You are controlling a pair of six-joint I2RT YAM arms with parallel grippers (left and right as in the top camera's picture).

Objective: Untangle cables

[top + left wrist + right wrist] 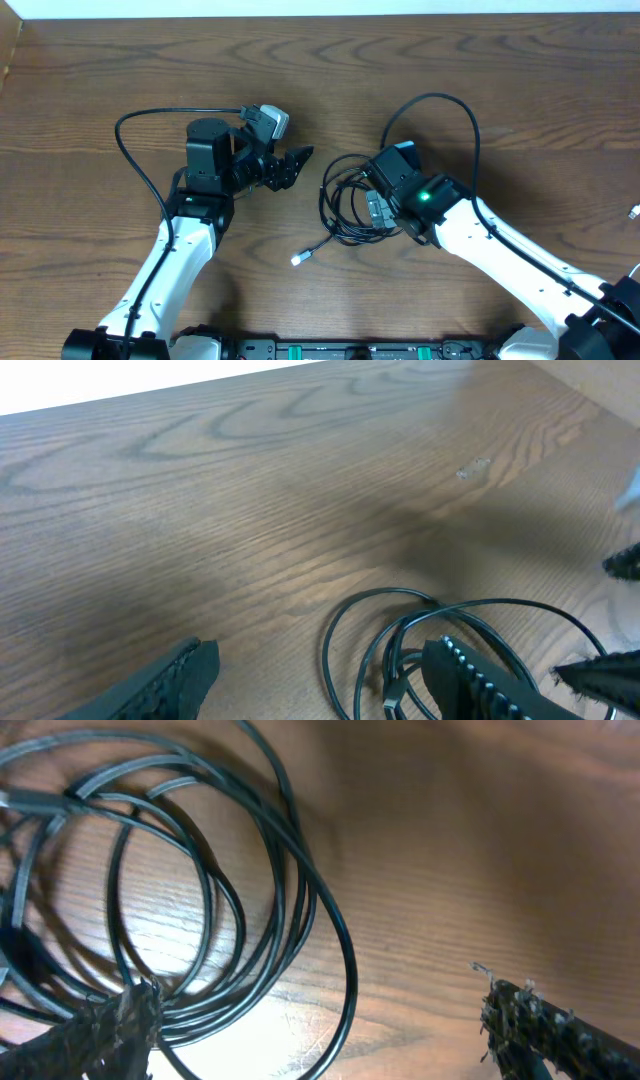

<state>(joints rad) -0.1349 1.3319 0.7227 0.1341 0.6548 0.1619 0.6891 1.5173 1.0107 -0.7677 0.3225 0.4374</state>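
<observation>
The cables (345,200) are a tangled coil of thin black cords on the wooden table, left of the right arm. One cord runs out to a pale plug end (300,258). My left gripper (292,166) is open and empty, just left of the coil; the coil also shows in the left wrist view (400,630), beside the right finger, with my left gripper (320,680) open. My right gripper (380,212) is low over the coil's right side. In the right wrist view my right gripper (320,1020) is open, with the coil's (200,870) outer loop between the fingers.
Thick black wires (125,140) (445,100) fixed to the arms loop over the table behind the left arm and the right arm. A small white piece (634,210) lies at the right edge. The table's far edge (320,14) is at the top.
</observation>
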